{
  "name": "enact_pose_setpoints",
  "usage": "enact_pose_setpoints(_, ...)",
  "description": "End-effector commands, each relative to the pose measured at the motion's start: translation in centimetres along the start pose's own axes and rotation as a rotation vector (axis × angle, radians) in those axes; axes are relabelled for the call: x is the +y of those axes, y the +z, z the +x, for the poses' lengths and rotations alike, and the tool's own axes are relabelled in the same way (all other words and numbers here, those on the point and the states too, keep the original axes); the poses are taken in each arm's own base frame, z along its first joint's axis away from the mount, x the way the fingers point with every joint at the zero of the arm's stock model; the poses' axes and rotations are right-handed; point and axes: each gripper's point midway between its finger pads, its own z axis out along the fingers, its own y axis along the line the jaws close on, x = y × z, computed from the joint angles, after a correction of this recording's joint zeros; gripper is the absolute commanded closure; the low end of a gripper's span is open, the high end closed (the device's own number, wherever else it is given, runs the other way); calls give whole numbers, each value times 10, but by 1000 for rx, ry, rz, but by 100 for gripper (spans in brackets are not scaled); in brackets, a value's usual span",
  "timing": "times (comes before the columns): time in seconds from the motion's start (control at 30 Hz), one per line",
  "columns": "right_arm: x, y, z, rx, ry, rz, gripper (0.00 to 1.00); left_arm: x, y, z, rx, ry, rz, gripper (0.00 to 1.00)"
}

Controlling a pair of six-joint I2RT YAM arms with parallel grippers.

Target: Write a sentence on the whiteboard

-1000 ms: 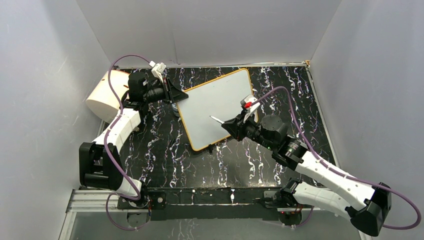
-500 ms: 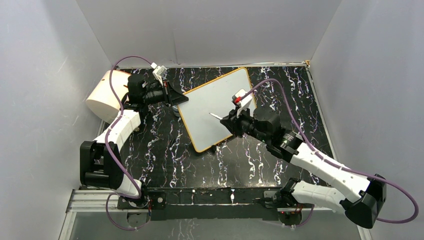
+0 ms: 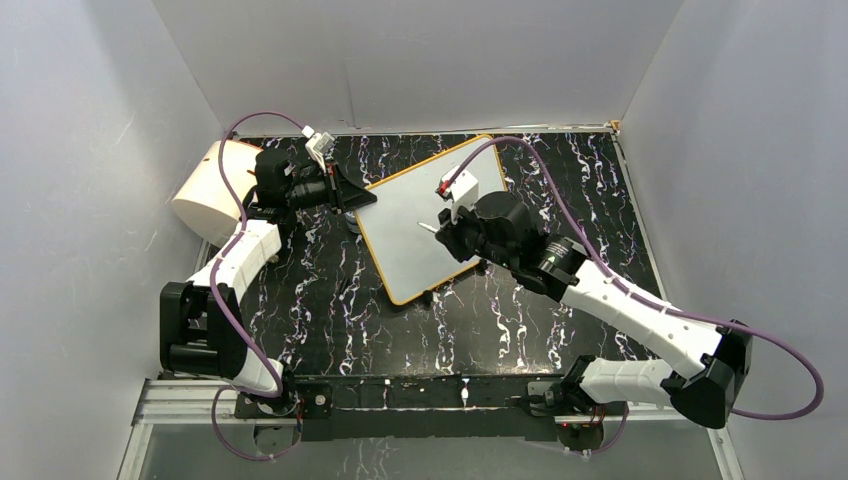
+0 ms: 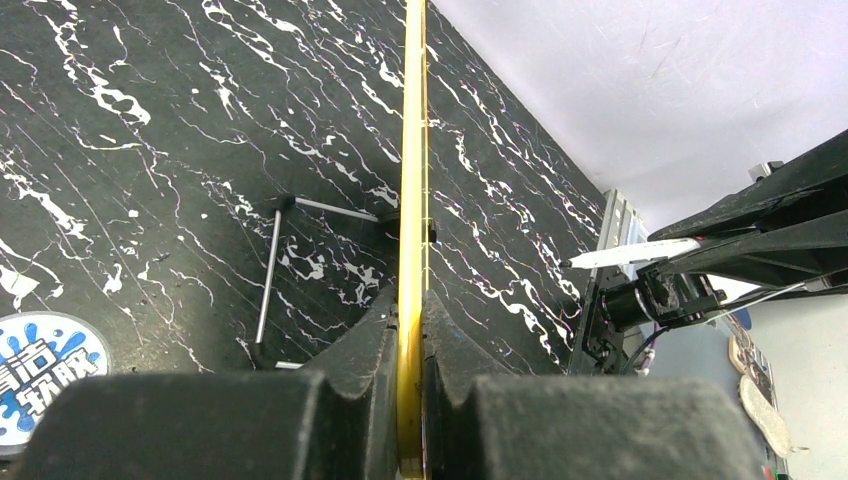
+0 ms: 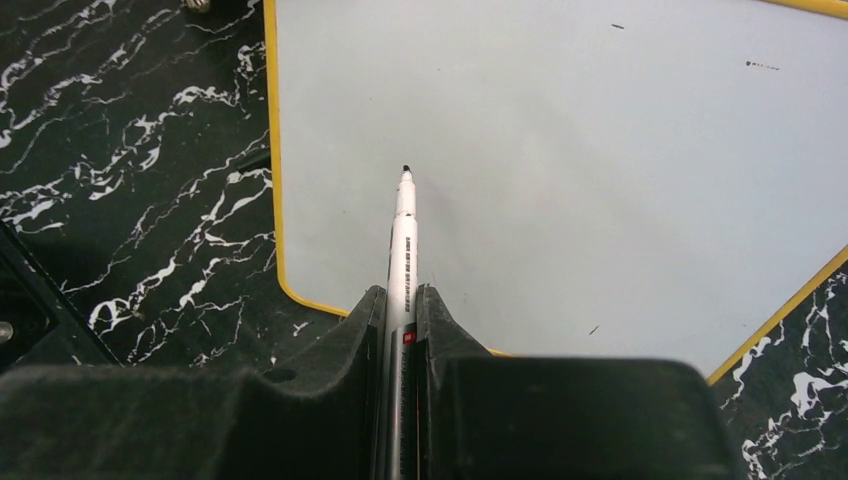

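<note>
The whiteboard (image 3: 405, 225), white with a yellow rim, lies tilted across the back middle of the table. My left gripper (image 3: 358, 200) is shut on its left corner. In the left wrist view the rim (image 4: 411, 150) runs edge-on between the two pads of the left gripper (image 4: 410, 300). My right gripper (image 3: 447, 235) hangs over the board, shut on a white marker (image 5: 404, 240). The marker's black tip points at the bare surface (image 5: 600, 150) near the board's left edge. No sentence is in view, only a few tiny dark specks.
A big cream cylinder (image 3: 210, 190) lies at the back left against the wall. A thin metal rod (image 4: 270, 270) and a round blue sticker (image 4: 45, 370) sit on the black marbled table beside the board. A black clip foot (image 3: 423, 297) juts from the board's near edge.
My right wrist has swung left and toward the back over the board, while the marker tip stayed near the same spot. The left gripper has tightened on the rim.
</note>
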Motion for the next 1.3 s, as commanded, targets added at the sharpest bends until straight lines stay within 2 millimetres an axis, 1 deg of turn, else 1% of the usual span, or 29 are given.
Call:
enact_pose_setpoints(0.0, -4, -6, -17, 4, -45, 60, 100, -4, 3, 23, 54, -16, 11, 100)
enact_pose_setpoints(0.23, 6, 4, -11, 62, -99, 103, 100, -5, 2, 23, 52, -1, 3, 100)
enact_pose_setpoints(0.33, 11, 8, -12, 65, -113, 113, 100, -4, 2, 23, 51, 2, 2, 100)
enact_pose_setpoints(0.53, 27, 20, -23, 45, -126, 100, 100, -5, 3, 25, 56, -6, 13, 100)
enact_pose_setpoints(0.8, 46, 33, -47, -28, -174, 122, 100, -5, 3, 25, 54, 2, 14, 100)
enact_pose_setpoints(1.07, 50, 44, -59, -75, -164, 155, 100, -10, 6, 29, 66, 7, 38, 100)
enact_pose_setpoints(1.27, 50, 48, -59, -83, -162, 162, 100, -14, 10, 31, 75, 9, 59, 100)
